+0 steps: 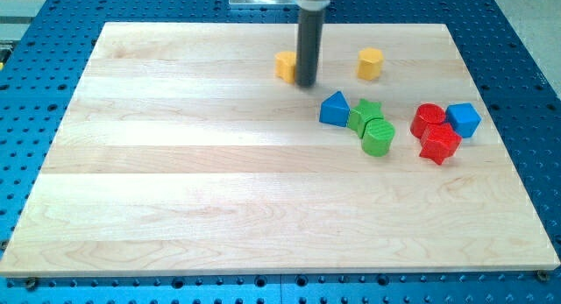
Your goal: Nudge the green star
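Two yellow blocks, two blue, two green, two red.

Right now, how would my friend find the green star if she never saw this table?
Start at the wooden board and look to the view's right of its middle, where a bunch of blocks sits. The green star is squeezed between the blue triangle on its left and the green cylinder just below it. It is the only green block with points; my tip is up-left of it, beside a yellow block.

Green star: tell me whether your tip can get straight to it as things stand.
No. My tip sits up-left of the green star, the blue triangle between; the green cylinder crowds another side.
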`<state>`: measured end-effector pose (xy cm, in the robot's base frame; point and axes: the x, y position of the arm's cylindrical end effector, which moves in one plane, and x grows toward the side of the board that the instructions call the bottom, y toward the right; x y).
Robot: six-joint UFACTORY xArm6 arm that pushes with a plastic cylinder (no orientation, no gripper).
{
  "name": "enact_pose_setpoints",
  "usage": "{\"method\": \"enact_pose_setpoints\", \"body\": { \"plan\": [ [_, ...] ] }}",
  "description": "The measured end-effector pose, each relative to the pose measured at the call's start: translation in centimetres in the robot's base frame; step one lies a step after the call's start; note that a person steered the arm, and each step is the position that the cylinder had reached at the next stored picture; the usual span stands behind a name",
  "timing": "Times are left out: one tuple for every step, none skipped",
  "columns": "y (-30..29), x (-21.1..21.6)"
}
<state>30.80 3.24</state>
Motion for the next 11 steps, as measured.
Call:
{"method": "enact_pose_setpoints", "body": {
  "plan": [
    [1.9,4.2],
    [5.2,2.4],
    [8.1,1.2],
    [8.1,2.1],
    [10.8,1.7],
    [11.2,0.8],
    [11.8,6.1],
    [14.3,10.2],
    [9.2,12.4],
    [0.9,11.0],
    [-1.9,10.8]
  ]
}}
